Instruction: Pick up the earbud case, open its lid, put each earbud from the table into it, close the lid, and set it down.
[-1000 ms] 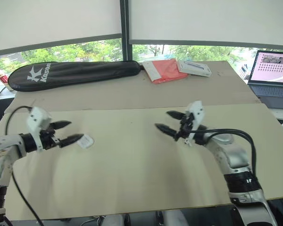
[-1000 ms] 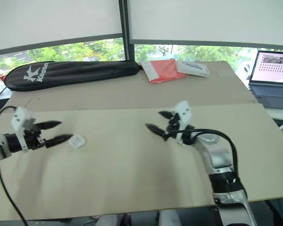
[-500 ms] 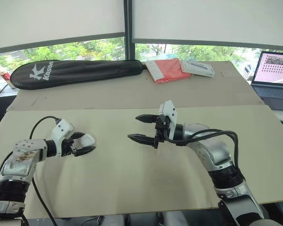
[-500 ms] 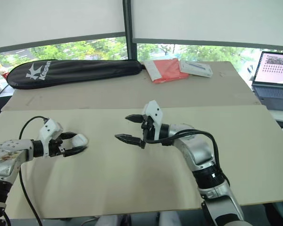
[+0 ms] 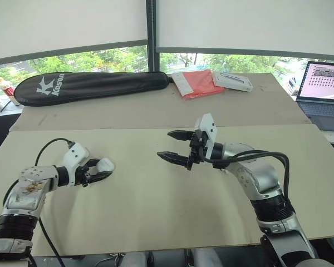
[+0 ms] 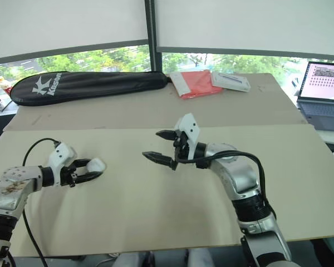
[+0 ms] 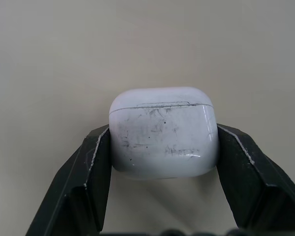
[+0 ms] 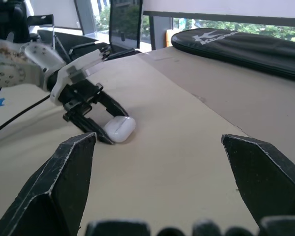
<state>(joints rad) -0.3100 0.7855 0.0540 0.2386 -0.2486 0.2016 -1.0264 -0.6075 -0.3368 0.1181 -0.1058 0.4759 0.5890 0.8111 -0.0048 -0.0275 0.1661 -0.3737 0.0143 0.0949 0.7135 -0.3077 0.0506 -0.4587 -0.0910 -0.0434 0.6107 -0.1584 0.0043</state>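
**Case gripped, lid not yet opened**

Your left gripper (image 5: 102, 170) is clamping the small white glossy earbud case (image 7: 163, 133) between its two black fingers (image 7: 96, 167), one pad pressing on each side of the scuffed shell. The case is lying low at the left side of the pale beige tabletop (image 5: 156, 217). Whether it is touching the surface or riding just above it, you cannot tell from these views. The lid seam is running unbroken across the top of the shell, so the lid is sitting closed, and the lidded end is facing away from the wrist.

Your right gripper (image 5: 164, 144) is hovering over the middle of the table with its fingers spread wide, carrying nothing. It is pointing toward the case but is well apart from it.

Further out, a long black zipped racket bag (image 5: 89, 86), a flat red packet (image 5: 195, 84) and a laptop with a lit screen (image 5: 323, 83) are lying along the far and right edges, clear of the work.

By my reading you are finishing the first step only. The grasp is looking square and secure. Raising the case, flipping the lid, loading each earbud, closing up and setting down are all waiting for you. The right gripper is likely heading in to work the lid.
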